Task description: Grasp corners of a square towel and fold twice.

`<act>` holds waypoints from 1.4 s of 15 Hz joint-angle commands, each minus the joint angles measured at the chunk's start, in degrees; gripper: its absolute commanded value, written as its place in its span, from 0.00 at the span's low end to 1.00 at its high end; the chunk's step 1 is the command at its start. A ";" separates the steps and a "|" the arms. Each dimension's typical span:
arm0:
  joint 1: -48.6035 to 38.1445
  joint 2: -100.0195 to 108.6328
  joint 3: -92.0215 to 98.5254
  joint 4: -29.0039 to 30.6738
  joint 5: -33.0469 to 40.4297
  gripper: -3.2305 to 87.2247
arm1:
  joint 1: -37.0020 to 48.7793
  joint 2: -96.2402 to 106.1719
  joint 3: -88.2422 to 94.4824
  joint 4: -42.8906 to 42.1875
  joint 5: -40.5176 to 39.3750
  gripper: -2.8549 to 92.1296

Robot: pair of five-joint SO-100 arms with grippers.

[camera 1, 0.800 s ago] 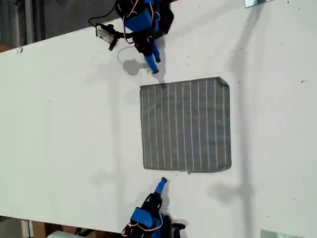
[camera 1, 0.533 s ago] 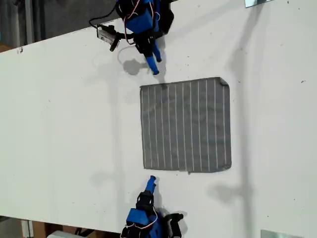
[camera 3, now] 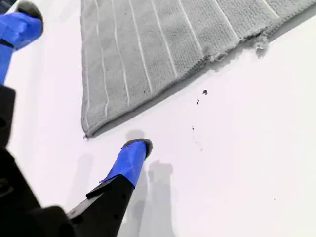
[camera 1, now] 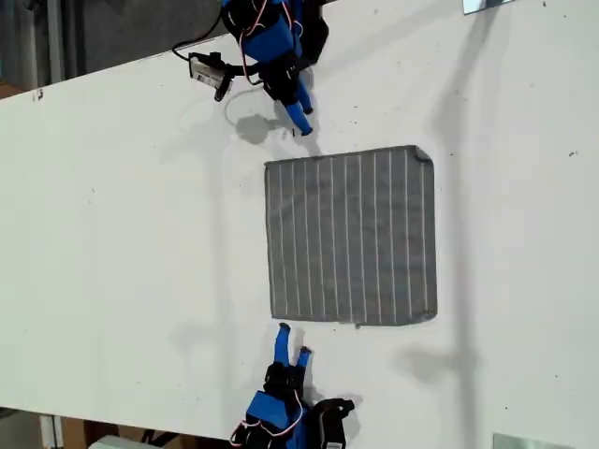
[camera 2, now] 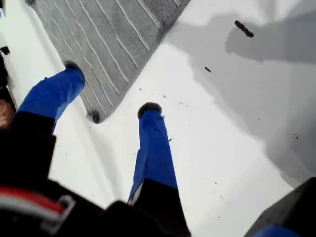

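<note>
The towel (camera 1: 351, 236) lies flat and unfolded on the white table, grey with thin white stripes. My first gripper (camera 1: 300, 120) hangs open at the top of the exterior view, just beyond the towel's upper-left corner (camera 1: 270, 167). In its wrist view that corner (camera 2: 95, 116) lies between the two blue fingers (camera 2: 150, 133). My second gripper (camera 1: 293, 340) stands open at the bottom of the exterior view, beside the lower-left corner (camera 1: 275, 316). That corner (camera 3: 87, 133) sits on the table between its spread fingertips (camera 3: 134, 150). Neither gripper holds the cloth.
The white table (camera 1: 112, 234) runs wide to the exterior view's left and right of the towel. A small frayed tag (camera 3: 259, 45) sticks out of the towel's edge near my second gripper. Metal plates (camera 1: 485, 5) sit at the exterior view's right corners.
My second gripper has gone from part open to fully open and shifted near the towel's lower-left corner. My first gripper has moved slightly toward the exterior view's right. The towel has not moved.
</note>
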 commanded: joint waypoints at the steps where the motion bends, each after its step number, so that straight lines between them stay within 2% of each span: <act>1: -1.23 0.44 -0.79 -2.02 7.91 0.50 | 0.00 -0.26 -1.76 0.53 -0.35 0.31; 2: -1.49 0.44 -1.23 0.00 7.73 0.41 | 0.53 -0.26 -1.76 0.70 -1.76 0.32; 5: -3.69 0.44 -1.41 1.41 10.20 0.29 | 1.41 -0.26 -1.76 0.88 -2.64 0.32; 6: -2.64 0.44 -1.76 0.97 10.28 0.28 | 0.97 -0.26 -1.76 0.88 -2.55 0.32; 7: -1.05 0.44 -1.85 -2.02 14.94 0.31 | 0.97 -0.26 -1.67 0.88 -2.64 0.32; 8: -1.67 0.44 -1.58 -2.29 14.50 0.27 | 1.32 -0.26 -1.76 0.88 -2.90 0.33; 9: -1.05 0.44 -0.35 -4.22 14.68 0.30 | -0.70 -0.26 -1.14 -2.72 -6.06 0.34; 10: -0.62 0.09 -0.44 -8.00 16.08 0.29 | 0.44 -3.34 -3.69 -4.22 -8.88 0.31; 12: -1.49 -10.90 -10.37 1.05 15.56 0.30 | -0.26 -45.26 -35.86 12.30 -9.49 0.38; 13: -1.41 -21.88 -14.77 0.00 14.77 0.30 | -2.55 -64.42 -52.73 18.63 -10.63 0.39; 15: 2.81 -43.07 -23.47 -2.72 8.96 0.30 | -9.23 -86.92 -69.61 26.10 -7.91 0.41; 18: 8.79 -47.46 -28.56 -4.04 3.96 0.30 | -21.09 -106.26 -82.27 22.50 -0.79 0.40; 21: 9.32 -39.55 -22.85 -6.50 3.60 0.29 | -23.64 -113.47 -84.73 12.13 -0.18 0.40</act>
